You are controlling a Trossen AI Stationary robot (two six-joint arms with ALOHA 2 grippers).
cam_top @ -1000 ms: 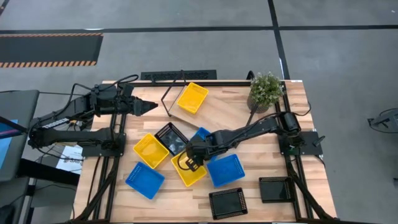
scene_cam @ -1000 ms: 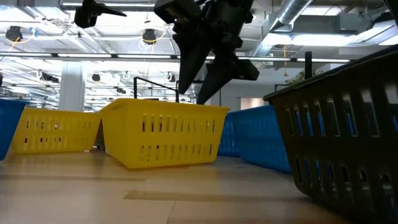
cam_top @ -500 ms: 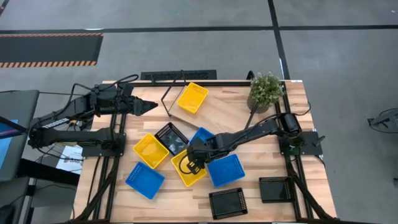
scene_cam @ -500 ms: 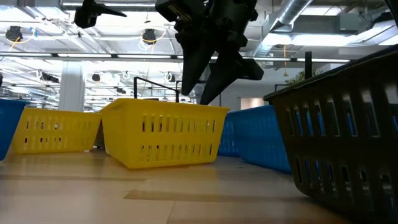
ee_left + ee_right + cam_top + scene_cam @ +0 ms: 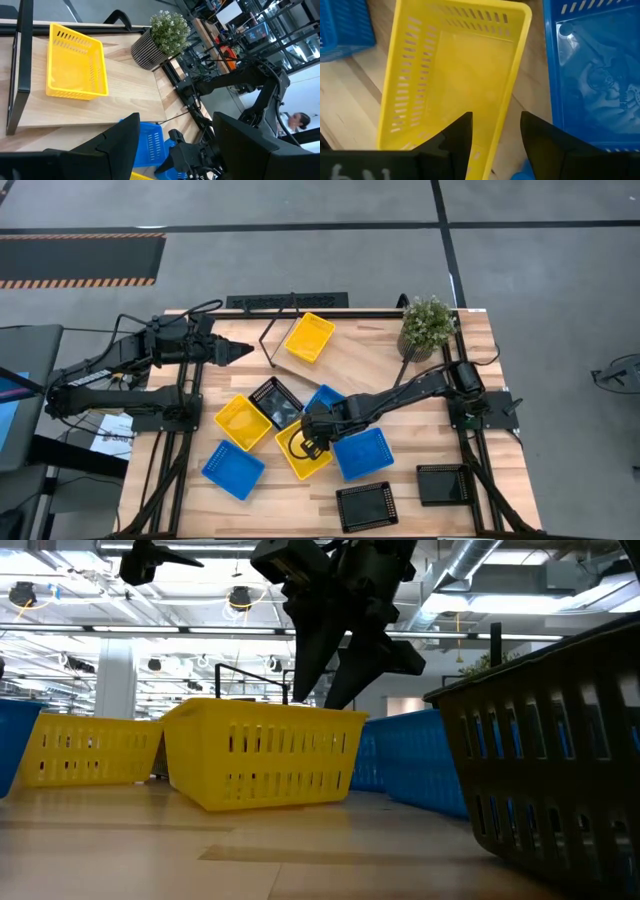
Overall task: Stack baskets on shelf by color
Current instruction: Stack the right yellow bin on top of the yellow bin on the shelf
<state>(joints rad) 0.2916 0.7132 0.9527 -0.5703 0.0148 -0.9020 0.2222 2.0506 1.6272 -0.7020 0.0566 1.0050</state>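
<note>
Right gripper [image 5: 303, 442] is hovering with its fingers spread over the near wall of a yellow basket [image 5: 303, 450] lying mid-counter, one finger lining up inside the rim and one outside, apparently so it can pinch that wall and lift. In the right wrist view the basket's [image 5: 455, 75] wall is sitting in the gap between the two dark fingers, not yet clamped. A blue basket [image 5: 362, 453] is lying just beside it, close enough that a careless lift could nudge it. The left gripper [image 5: 240, 352] is waiting well apart, raised near the counter's [image 5: 470, 380] far left edge, its fingers parted and holding nothing, presumably keeping clear of the right arm's reach. On the shelf [image 5: 345, 360] at the back, one yellow basket on the shelf [image 5: 309, 337] is already sitting, likely marking where the yellow stack is being built. Another yellow basket [image 5: 241, 421], a black basket [image 5: 275, 401], more blue and black ones and a potted plant [image 5: 427, 326] are crowding the rest of the counter, so most of the sorting looks to be ahead.
</note>
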